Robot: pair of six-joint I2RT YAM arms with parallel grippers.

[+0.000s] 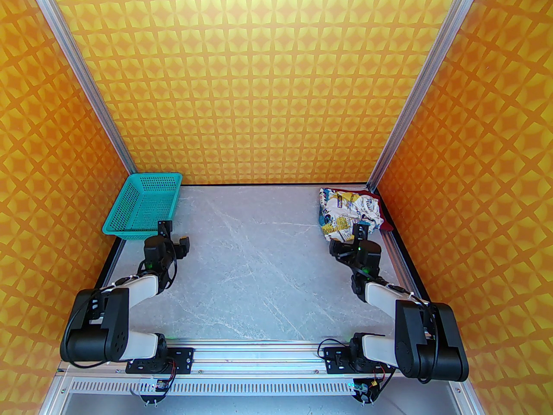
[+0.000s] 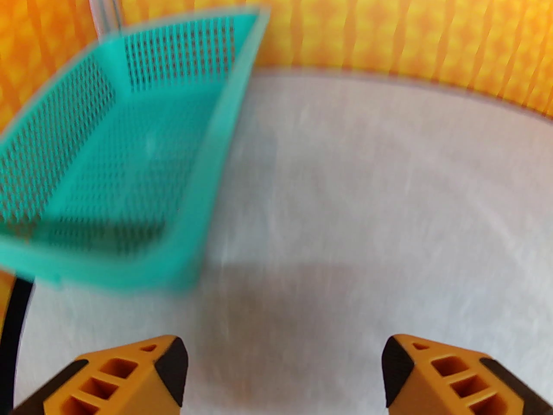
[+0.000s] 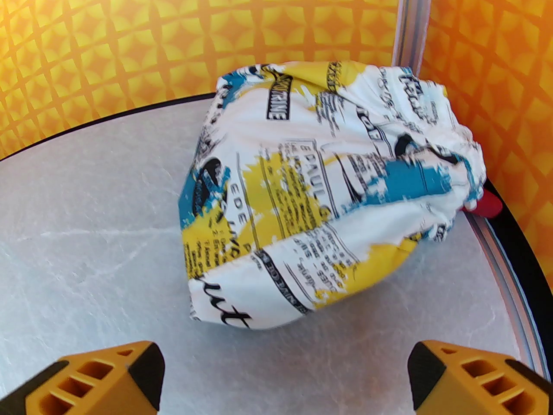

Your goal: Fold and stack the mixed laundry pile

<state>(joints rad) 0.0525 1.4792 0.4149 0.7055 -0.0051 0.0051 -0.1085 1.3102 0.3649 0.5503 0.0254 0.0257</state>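
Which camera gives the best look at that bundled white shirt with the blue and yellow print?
The right wrist view: the printed shirt sits close and large, its lettering legible. The top view shows it small in the far right corner, its near edge behind the right gripper.

printed garment (image 3: 319,180): white, blue, yellow, black | T-shirt (image 3: 486,203): red | basket (image 2: 177,50): teal

Overhead view spans the table (image 1: 259,253); wrist views skim it closely.
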